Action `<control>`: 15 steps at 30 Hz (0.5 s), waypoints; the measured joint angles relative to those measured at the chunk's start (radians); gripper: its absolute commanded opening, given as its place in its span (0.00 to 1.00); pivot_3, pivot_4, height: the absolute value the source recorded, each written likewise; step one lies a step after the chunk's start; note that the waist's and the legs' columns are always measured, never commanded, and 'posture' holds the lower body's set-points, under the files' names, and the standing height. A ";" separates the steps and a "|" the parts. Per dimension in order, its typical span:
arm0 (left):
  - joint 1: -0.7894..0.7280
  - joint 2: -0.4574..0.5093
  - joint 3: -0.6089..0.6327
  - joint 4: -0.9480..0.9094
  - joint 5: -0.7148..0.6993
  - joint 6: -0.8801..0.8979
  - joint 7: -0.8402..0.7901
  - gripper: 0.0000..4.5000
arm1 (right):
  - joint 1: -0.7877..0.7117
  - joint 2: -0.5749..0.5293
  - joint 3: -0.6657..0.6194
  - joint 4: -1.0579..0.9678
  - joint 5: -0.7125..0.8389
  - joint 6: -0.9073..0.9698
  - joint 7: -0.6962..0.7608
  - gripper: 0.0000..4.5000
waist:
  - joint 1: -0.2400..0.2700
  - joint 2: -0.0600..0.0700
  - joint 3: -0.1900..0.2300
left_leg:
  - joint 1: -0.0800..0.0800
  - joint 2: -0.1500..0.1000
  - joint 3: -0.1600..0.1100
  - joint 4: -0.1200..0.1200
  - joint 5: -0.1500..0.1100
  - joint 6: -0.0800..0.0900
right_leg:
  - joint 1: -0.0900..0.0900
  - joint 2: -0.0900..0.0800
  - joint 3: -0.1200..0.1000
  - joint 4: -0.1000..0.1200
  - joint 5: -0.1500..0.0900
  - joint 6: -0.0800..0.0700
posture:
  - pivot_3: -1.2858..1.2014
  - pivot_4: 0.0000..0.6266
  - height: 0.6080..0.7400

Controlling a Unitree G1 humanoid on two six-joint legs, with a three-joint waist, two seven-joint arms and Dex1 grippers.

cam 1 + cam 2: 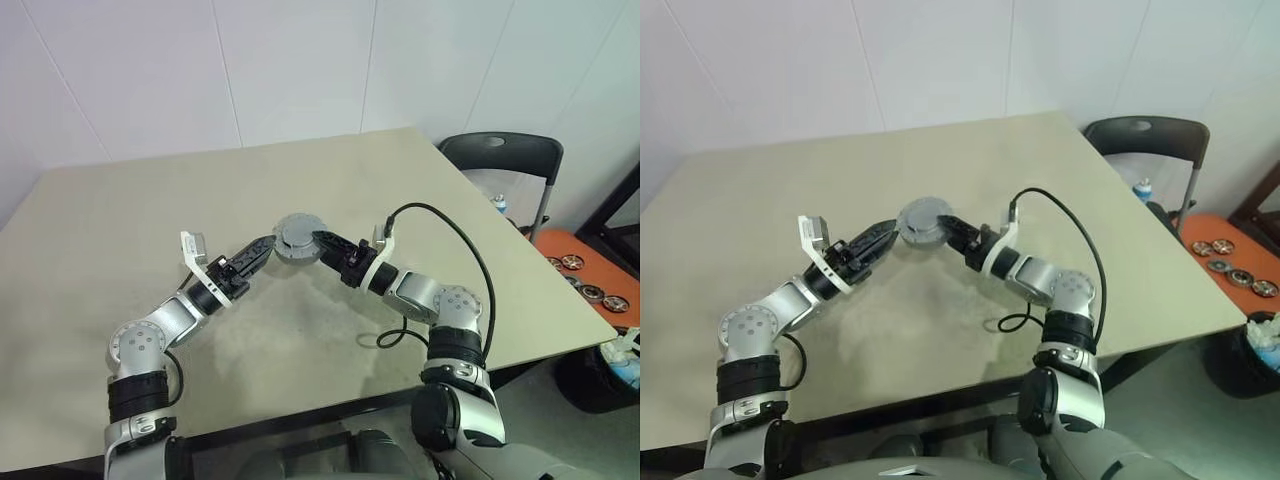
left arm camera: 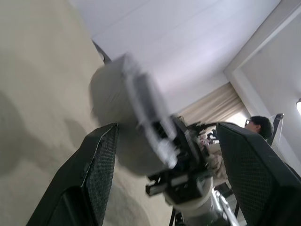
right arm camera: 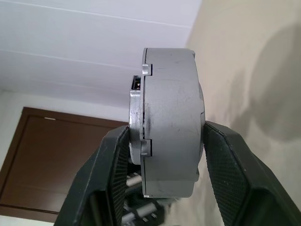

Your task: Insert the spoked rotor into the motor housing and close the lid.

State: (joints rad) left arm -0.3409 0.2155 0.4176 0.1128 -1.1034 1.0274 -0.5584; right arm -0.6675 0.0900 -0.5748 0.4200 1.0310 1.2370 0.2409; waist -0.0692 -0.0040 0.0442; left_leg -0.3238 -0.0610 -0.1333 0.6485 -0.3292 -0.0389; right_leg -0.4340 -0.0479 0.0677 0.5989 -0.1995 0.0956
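- Motor housing (image 1: 298,238), a round grey metal disc assembly with a stepped, notched rim, hangs in the air above the beige surface (image 1: 130,230), between the two arms; the lid appears already seated on it, so I judge the closing step near done or being checked
- Left end effector (image 1: 262,250), black-fingered, reaches in from the left with its fingers spread either side of the disc's edge, not clamped; in the left wrist view the disc sits between the pads with gaps showing, likely a handover or a steadying press
- Right end effector (image 3: 164,155) grips the disc across its thickness, pads touching both flat faces
- Disc stands nearly on edge in the right wrist view; its axis runs across from one pad to the other, roughly level
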 measured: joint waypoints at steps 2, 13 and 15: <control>0.000 -0.001 0.002 0.021 -0.012 0.013 0.011 0.78 | -0.007 0.005 0.000 0.000 0.018 0.002 -0.001 0.46 | -0.001 0.000 0.000 | 0.000 0.000 0.000 0.000 0.000 0.000 | 0.000 0.000 0.000 0.000 0.000 0.000 | 0.52 0.00 1.00; 0.011 -0.022 0.015 0.061 -0.026 0.004 0.039 0.78 | -0.007 0.012 0.010 0.000 0.053 0.015 -0.037 0.46 | 0.002 0.000 0.000 | 0.000 0.000 0.000 0.001 0.000 0.000 | 0.001 0.000 0.000 0.000 0.000 0.000 | 0.52 0.00 1.00; -0.001 -0.028 0.012 0.073 -0.020 -0.010 0.038 0.78 | -0.007 0.010 0.010 0.000 0.054 0.014 -0.039 0.46 | 0.002 0.000 0.000 | 0.000 0.000 0.000 0.001 0.000 0.000 | 0.001 0.000 0.000 0.000 0.000 0.000 | 0.52 0.00 1.00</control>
State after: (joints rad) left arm -0.3414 0.1871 0.4293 0.1859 -1.1234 1.0172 -0.5204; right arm -0.6742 0.0995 -0.5653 0.4198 1.0853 1.2515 0.2016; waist -0.0673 -0.0042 0.0440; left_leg -0.3234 -0.0615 -0.1332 0.6493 -0.3292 -0.0390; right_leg -0.4335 -0.0482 0.0680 0.5992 -0.1994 0.0956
